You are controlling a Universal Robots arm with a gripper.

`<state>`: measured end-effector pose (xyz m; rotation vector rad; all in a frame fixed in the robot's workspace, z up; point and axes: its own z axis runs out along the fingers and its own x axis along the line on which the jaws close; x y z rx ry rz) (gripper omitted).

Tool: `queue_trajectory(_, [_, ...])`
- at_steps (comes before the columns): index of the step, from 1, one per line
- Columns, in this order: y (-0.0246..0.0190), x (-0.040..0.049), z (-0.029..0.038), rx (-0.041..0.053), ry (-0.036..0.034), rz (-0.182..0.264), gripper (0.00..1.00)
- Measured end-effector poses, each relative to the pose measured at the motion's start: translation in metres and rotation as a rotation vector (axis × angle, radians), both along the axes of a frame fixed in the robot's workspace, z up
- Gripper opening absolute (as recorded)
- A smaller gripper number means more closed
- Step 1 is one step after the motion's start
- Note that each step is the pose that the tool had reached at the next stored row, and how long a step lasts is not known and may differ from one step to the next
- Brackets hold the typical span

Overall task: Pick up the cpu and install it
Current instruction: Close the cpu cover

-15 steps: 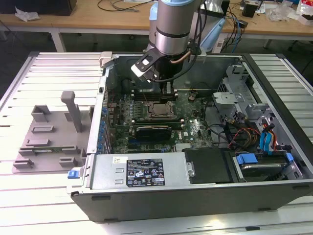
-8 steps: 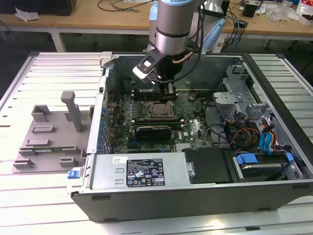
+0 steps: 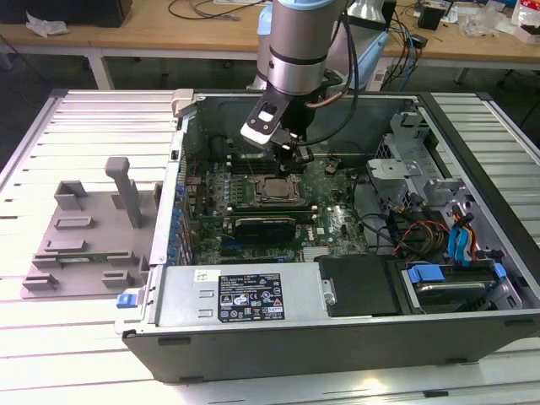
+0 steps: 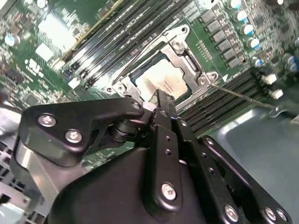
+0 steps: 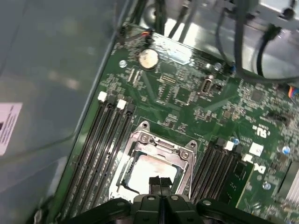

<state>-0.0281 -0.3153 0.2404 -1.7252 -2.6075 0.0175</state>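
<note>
Directly beneath the closed claw (image 5: pixel 160 181), the cpu (image 5: pixel 140 175) sits in its socket (image 5: pixel 140 139).

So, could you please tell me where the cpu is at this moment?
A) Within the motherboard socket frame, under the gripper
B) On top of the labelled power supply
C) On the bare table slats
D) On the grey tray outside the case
A: in the first wrist view the cpu sits within the metal socket frame on the motherboard, with the gripper just over it.
</note>
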Motion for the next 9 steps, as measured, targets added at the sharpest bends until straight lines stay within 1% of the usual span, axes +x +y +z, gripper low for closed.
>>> queue_trajectory(1, [0.0, 0.0, 0.0, 0.0, 0.0, 0.042, 0.11])
queue_trajectory(3, [0.0, 0.0, 0.0, 0.0, 0.0, 0.101, 0.11])
queue_trajectory(6, [0.0, 0.0, 0.0, -0.0001, 0.0, 0.163, 0.11])
queue_trajectory(7, [0.0, 0.0, -0.0001, 0.0, -0.0001, 0.198, 0.11])
queue_trajectory(9, [0.0, 0.0, 0.0, 0.0, 0.0, 0.235, 0.11])
